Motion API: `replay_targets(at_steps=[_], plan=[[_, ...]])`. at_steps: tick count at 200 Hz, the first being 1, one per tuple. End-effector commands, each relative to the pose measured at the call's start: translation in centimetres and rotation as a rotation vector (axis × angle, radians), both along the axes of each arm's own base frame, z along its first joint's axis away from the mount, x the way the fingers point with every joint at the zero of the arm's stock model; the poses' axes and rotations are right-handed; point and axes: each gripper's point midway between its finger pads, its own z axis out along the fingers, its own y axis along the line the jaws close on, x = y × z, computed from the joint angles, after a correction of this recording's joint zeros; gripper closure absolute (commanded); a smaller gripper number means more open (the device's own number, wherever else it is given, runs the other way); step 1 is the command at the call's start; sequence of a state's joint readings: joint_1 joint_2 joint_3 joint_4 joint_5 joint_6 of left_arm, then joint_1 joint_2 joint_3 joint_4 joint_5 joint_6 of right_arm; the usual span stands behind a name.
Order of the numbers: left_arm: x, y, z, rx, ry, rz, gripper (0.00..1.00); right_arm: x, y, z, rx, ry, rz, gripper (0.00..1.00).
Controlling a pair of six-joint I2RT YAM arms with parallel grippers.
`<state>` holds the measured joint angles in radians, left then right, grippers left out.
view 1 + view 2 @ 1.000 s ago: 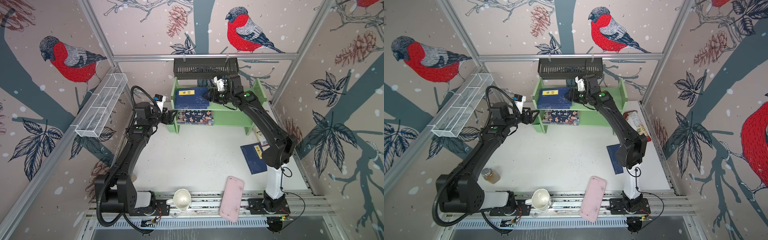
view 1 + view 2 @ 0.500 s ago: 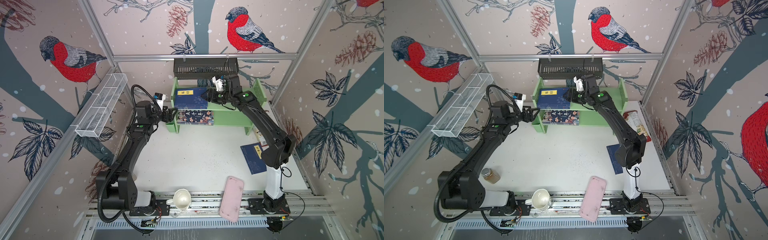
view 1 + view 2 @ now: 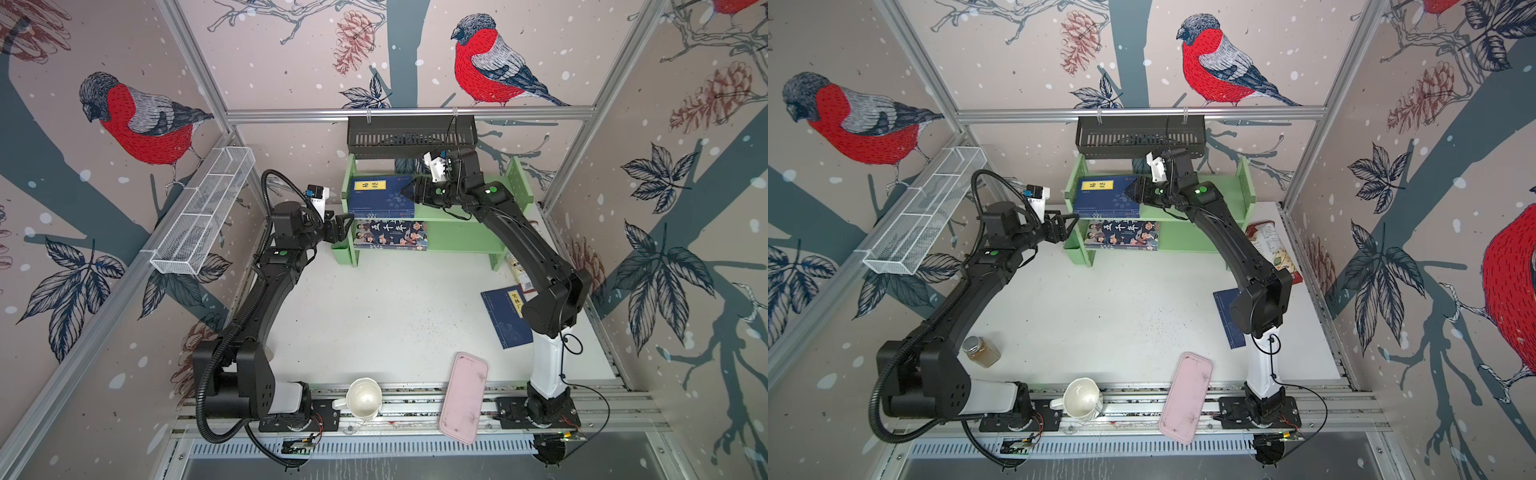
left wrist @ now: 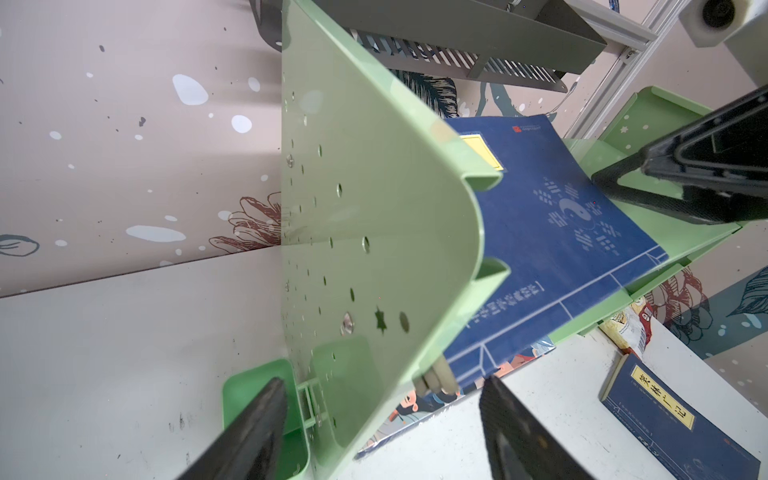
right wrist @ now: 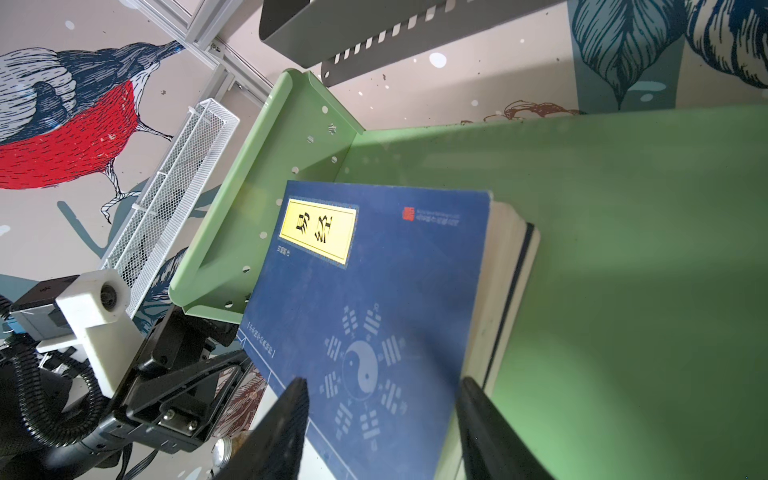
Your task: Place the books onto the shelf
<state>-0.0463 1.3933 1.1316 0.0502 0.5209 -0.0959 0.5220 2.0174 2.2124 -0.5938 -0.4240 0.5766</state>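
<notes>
"Books (image 3: 380,197) first: where do the navy ones lie?" asks Ana.

"Stacked flat on the upper tier of the shelf (image 3: 518,183), close against its left side panel. The cartoon-cover book (image 3: 390,235) lies flat on the lower tier beneath them. One loose navy book (image 3: 505,320) is on the white table, and the right arm's elbow hides a corner of it."

"What are they made of?"

"Thin rectangular paperbacks with matte navy covers. The top one has a shiny yellow label near a corner and a pale yin-yang ringed by trigrams. Its page edges are cream. The shelf is smooth light-green panel with rounded corners, folded lips and small punched holes, one of them star-shaped."

"And the grippers?"

"The right gripper (image 3: 409,193) is at the stack's right edge, jaws parted and nothing pinched between them. In the right wrist view its black fingers (image 5: 286,424) hang over the top cover, and I cannot tell whether they touch it. The left gripper (image 3: 347,228) is spread wide, with one finger on each side of the left panel's lower front edge, and it is not clamped on the panel."

"Anything unclear?"

"I cannot count the stack, because only two layers show at the page edge. The small print on the covers is unreadable."
</notes>
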Motion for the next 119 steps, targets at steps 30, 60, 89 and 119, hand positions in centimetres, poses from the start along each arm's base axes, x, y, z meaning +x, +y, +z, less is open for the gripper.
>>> replay_targets(at_steps=[30, 60, 89, 119], plan=[[0.57, 0.00, 1.12, -0.013, -0.049, 0.005, 0.27, 0.30, -0.08, 0.46, 0.013, -0.015, 0.003, 0.41], [0.63, -0.04, 1.08, -0.018, -0.046, 0.003, 0.27, 0.41, -0.32, 0.57, 0.013, -0.016, -0.002, 0.41], [0.58, -0.13, 1.01, -0.018, -0.045, 0.000, 0.27, 0.59, -0.57, 0.57, 0.012, -0.017, -0.009, 0.40], [0.52, -0.10, 1.12, -0.020, -0.046, 0.000, 0.27, 0.74, -0.81, 0.87, 0.014, -0.026, -0.018, 0.40]])
